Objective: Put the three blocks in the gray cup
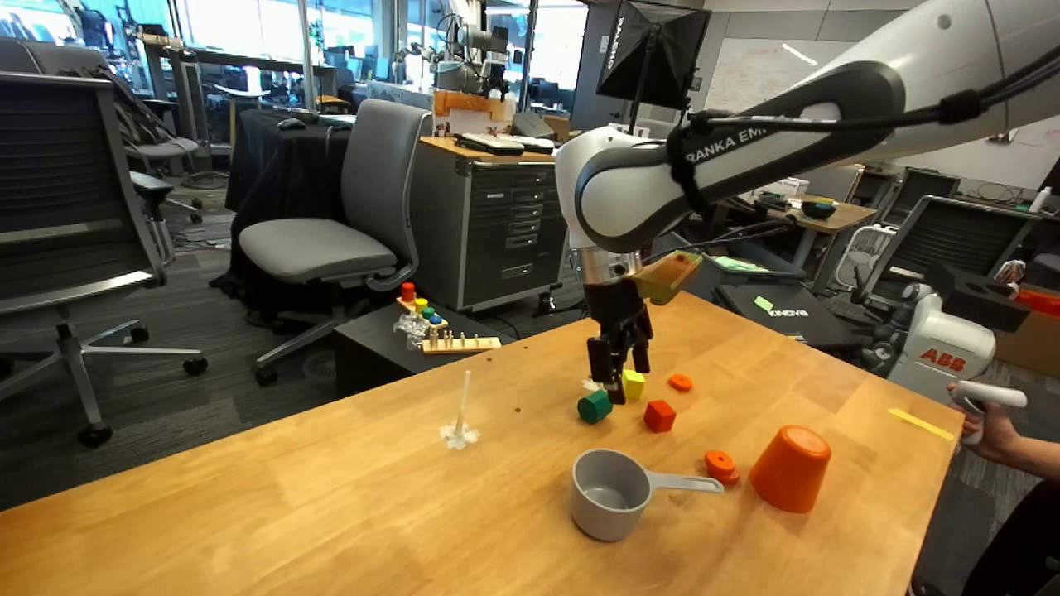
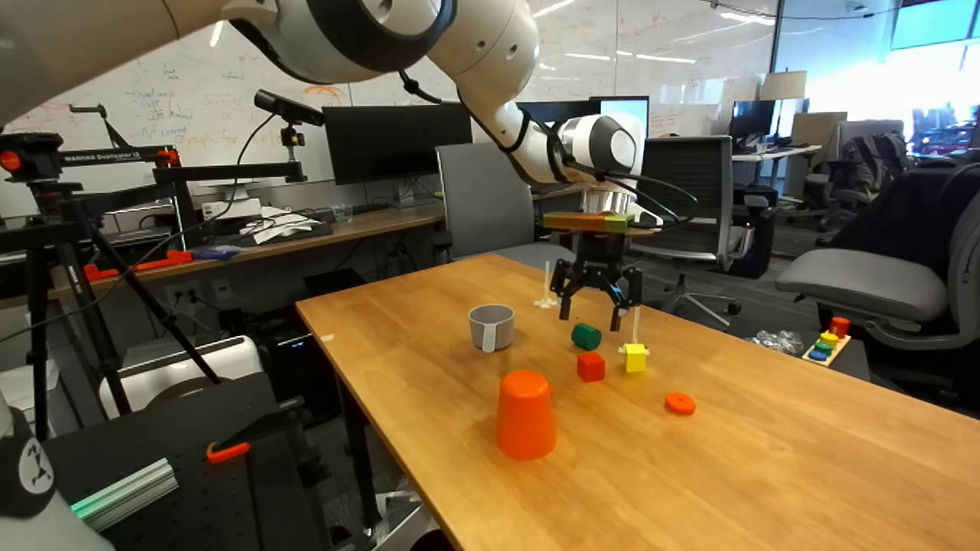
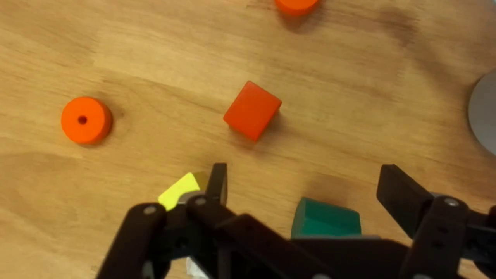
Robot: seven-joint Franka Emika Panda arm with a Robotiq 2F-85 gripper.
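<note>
The green block [image 1: 594,407] lies on its side on the table below my gripper [image 1: 623,381]. In the wrist view the green block [image 3: 327,219] is between the open fingers [image 3: 305,174], partly hidden by the gripper body. The gripper [image 2: 590,320] is open, empty and above the table. The yellow block [image 2: 635,357] stands beside it; in the wrist view it [image 3: 179,190] is partly behind a finger. The red-orange block [image 2: 590,366] sits apart from the others; it also shows in the wrist view [image 3: 252,111]. The gray cup [image 1: 598,521] stands upright, its inside empty, handle sideways; its edge shows in the wrist view [image 3: 485,112].
A larger orange cup [image 1: 791,469] stands upside down near the gray cup's handle. Orange discs lie on the table [image 1: 681,382], some by the handle [image 1: 720,466]. Thin upright pegs are taped to the table, one on its own [image 1: 464,401], one behind the yellow block [image 2: 635,325].
</note>
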